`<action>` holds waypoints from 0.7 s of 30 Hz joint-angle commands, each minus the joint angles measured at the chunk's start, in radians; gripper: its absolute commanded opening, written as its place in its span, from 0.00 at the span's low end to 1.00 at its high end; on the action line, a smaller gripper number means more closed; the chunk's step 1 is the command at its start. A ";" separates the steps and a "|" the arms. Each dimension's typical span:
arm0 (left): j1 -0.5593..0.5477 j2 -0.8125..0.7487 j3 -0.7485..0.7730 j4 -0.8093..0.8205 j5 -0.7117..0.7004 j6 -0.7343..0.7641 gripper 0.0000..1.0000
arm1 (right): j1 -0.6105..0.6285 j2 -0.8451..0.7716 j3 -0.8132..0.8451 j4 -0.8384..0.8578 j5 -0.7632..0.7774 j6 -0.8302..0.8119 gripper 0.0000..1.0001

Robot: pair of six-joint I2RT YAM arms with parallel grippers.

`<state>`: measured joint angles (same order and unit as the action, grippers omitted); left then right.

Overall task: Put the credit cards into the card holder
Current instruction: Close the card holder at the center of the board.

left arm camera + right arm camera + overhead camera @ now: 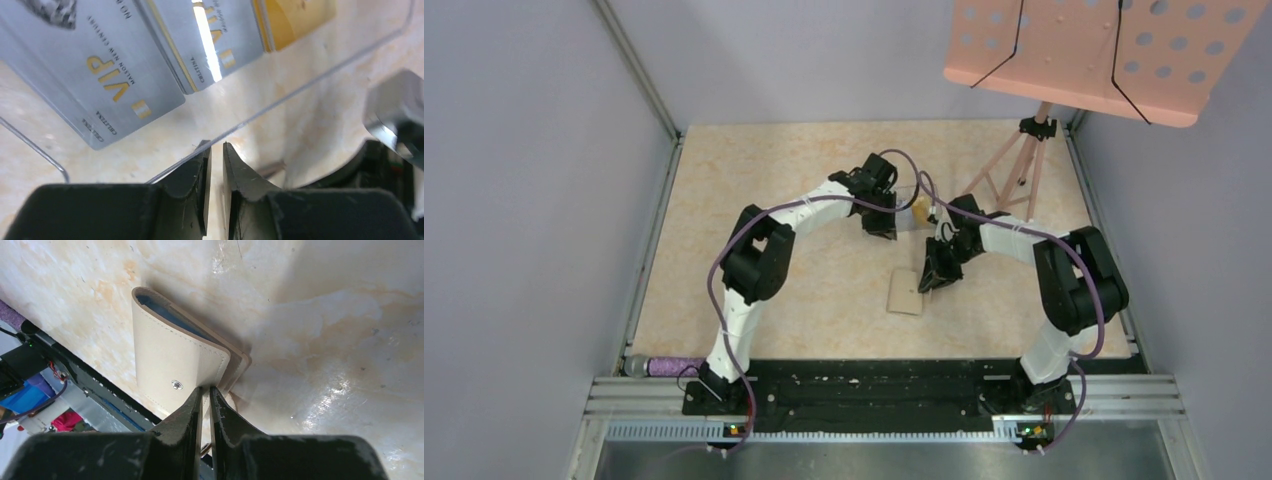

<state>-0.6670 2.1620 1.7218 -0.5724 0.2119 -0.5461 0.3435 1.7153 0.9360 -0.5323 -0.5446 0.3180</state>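
Moves the left gripper past the thin rim of a clear tray (320, 75), jaws slightly open and empty, likely to steady or tip it and keep the credit cards (100, 70) within reach: silvery ones fanned face up inside, overlapping, a yellow card (295, 15) at the far end. Nips the front flap of the card holder (170, 355) with the right gripper (206, 389), just beside the snap button (176, 385), jaws closed on the leather edge, seemingly to peel it back and bare the blue lining for loading. Shows that flap grip and the slight gape only from the right wrist; shows the card faces and lettering only from the left wrist; gives from above merely the layout: tan holder lying on the desk (824, 290), nearer the arm bases than the tray, no card visible in the holder.
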 commanded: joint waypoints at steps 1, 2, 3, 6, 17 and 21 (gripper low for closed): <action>0.053 0.047 0.099 -0.064 -0.073 0.021 0.21 | -0.004 -0.047 -0.009 0.060 0.003 -0.010 0.10; 0.063 0.052 0.110 -0.067 -0.074 0.024 0.22 | -0.003 -0.049 -0.008 0.063 -0.002 -0.011 0.10; 0.074 0.057 0.121 -0.070 -0.069 0.026 0.23 | -0.003 -0.054 -0.009 0.065 -0.004 -0.013 0.10; 0.093 0.048 0.131 -0.074 -0.040 0.036 0.25 | -0.004 -0.062 -0.007 0.069 -0.009 -0.017 0.10; 0.093 -0.281 -0.260 0.121 0.150 -0.056 0.34 | -0.004 -0.116 0.027 0.108 -0.066 -0.038 0.10; 0.068 -0.345 -0.381 0.181 0.234 -0.099 0.28 | -0.003 -0.106 0.037 0.108 -0.058 -0.041 0.10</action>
<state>-0.5762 1.9083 1.4216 -0.5201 0.3336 -0.5865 0.3435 1.6371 0.9367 -0.4534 -0.5835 0.2974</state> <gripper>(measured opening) 0.310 0.098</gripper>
